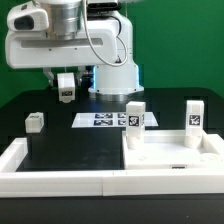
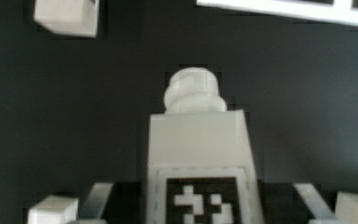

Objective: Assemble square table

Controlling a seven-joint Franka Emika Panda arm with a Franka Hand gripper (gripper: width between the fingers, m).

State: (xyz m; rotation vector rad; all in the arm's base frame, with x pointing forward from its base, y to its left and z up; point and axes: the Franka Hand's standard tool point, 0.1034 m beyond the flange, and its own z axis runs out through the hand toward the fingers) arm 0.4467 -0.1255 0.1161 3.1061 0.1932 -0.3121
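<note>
White slab tabletop [image 1: 165,152] lower right of exterior view; first leg [image 1: 135,115] and second leg [image 1: 193,117] upright on it (seating depth not visible). Gripper [image 1: 66,90] upper left, pinching third leg [image 2: 201,145], well apart from tabletop. Fourth leg [image 1: 35,121] loose, mid left. Judged half done: two legs left.

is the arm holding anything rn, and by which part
A leg, clamped between the jaws at its tagged end; its narrow peg end sticks out free.
</note>
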